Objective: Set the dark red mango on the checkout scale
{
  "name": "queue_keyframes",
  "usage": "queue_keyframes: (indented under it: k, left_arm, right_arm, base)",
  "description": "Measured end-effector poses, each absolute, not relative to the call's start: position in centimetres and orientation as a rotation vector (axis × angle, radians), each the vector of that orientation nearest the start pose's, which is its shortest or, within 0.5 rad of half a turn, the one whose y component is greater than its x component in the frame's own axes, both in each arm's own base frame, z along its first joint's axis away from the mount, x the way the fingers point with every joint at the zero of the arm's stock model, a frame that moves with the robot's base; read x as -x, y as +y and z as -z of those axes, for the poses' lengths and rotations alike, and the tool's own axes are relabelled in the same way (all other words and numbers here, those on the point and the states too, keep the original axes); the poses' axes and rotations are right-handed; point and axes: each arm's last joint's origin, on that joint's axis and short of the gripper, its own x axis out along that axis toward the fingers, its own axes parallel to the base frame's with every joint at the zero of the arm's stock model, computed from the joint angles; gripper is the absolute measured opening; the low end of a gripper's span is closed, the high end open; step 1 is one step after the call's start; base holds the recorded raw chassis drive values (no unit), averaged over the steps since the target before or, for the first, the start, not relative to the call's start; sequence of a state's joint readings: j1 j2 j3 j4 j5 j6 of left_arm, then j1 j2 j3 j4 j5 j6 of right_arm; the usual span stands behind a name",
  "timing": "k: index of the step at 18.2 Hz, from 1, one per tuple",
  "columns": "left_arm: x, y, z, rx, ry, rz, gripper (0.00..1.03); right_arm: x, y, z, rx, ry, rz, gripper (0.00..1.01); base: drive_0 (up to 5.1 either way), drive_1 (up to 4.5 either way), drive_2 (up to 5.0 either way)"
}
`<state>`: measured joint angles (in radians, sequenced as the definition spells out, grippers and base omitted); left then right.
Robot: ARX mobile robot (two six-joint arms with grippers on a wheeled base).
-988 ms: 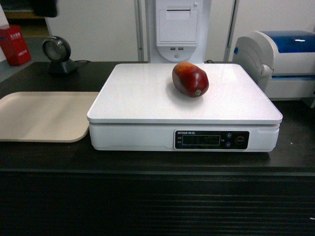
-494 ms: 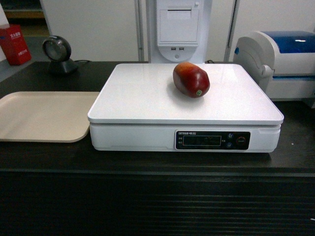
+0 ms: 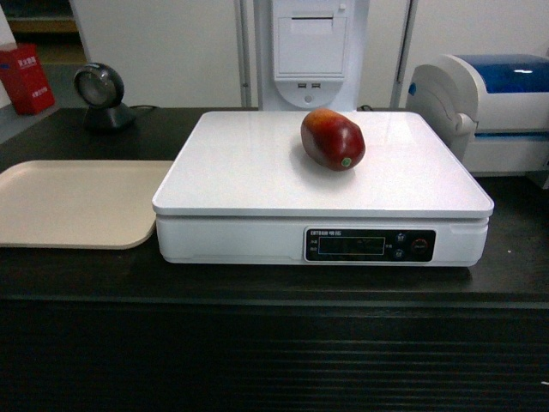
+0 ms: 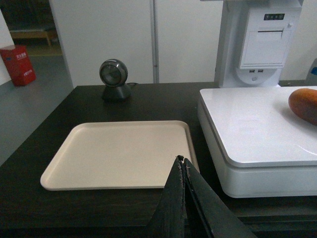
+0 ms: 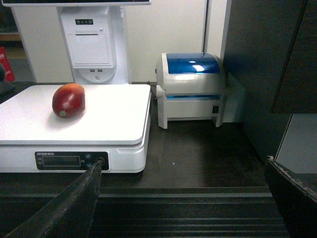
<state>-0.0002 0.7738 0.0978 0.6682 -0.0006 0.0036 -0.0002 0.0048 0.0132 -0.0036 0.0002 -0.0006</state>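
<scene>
The dark red mango (image 3: 333,139) lies on its side on the scale (image 3: 249,172), toward the plate's back right, with nothing touching it. It also shows in the right wrist view, where the mango (image 5: 69,100) rests on the scale (image 5: 114,114), and at the right edge of the left wrist view as the mango (image 4: 304,105). The scale stands on the dark checkout (image 3: 257,343). My left gripper (image 4: 181,159) is shut, empty, held before the counter near the tray. My right gripper (image 5: 183,166) is open wide and empty, back from the counter's front edge.
A beige tray (image 3: 77,202) lies left of the scale. A round black scanner (image 3: 100,94) stands at the back left. A white-and-blue printer (image 3: 489,107) sits to the right of the scale, and a white receipt terminal (image 3: 310,47) stands behind it.
A dark shape at the head view's top left one second ago is gone. The mango and scale have not moved.
</scene>
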Motion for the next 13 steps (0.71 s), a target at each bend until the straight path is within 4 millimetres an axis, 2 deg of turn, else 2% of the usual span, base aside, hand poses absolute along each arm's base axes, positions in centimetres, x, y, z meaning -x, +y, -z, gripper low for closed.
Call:
queue_keyframes:
  k: [7,8,9,11,13]
  left_arm:
    - [-14.7,0.0,-17.6,-0.004,0.011,0.000,0.02]
    - [-14.3,0.0,-17.5,-0.004,0.010,0.000,0.02]
    - [-13.6,0.0,-16.5,-0.004,0.007,0.000,0.02]
    - [-12.2,0.0,-16.9,-0.004,-0.005,0.000,0.02]
    - [-11.8,0.0,-17.0,-0.004,-0.009,0.000,0.02]
  right_arm:
    - [-9.7,0.0,-16.7,0.001,-0.005,0.000,0.98]
    - [-9.7,0.0,-16.7,0.001,-0.005,0.000,0.98]
    - [-9.7,0.0,-16.7,0.001,-0.004,0.000,0.98]
    - [-9.7,0.0,-16.7,0.001,-0.005,0.000,0.98]
    - [-9.7,0.0,-16.7,0.001,-0.005,0.000,0.98]
  base:
    - [0.0,0.00,0.0]
    - [0.0,0.00,0.0]
    - [0.0,0.00,0.0]
    - [0.0,0.00,0.0]
    - [0.0,0.00,0.0]
